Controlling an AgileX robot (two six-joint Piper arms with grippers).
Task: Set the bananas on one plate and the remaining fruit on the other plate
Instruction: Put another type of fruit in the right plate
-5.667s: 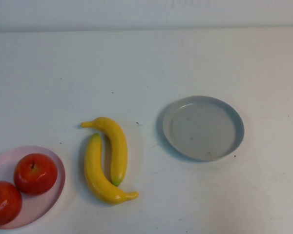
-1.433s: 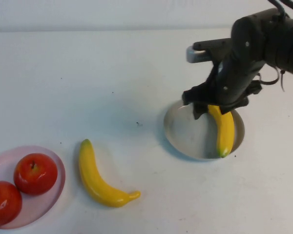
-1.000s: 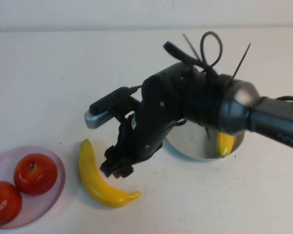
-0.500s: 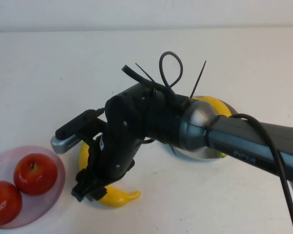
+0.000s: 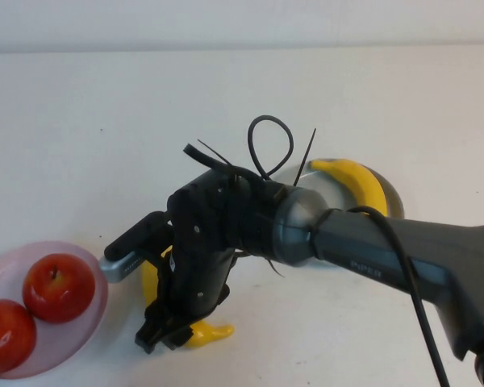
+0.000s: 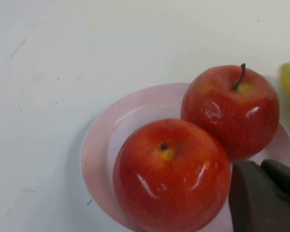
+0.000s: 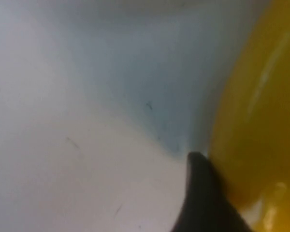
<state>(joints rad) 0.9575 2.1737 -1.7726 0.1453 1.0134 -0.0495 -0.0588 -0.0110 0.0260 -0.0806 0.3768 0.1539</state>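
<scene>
Down at the table, the right gripper sits on top of the second banana, its dark fingers pressed against the yellow skin; whether they have closed on the fruit I cannot tell, since the wrist body hides most of it from above. That banana lies on the white table between the two plates, only its stem end and a strip of its back showing past the arm. Reaching in from the robot's right, the arm crosses over the grey-blue plate, where the first banana already lies along the far rim. Both apples sit touching each other on the pink plate. Just above them hangs the left gripper, only a dark fingertip in view, holding nothing that I can see.
</scene>
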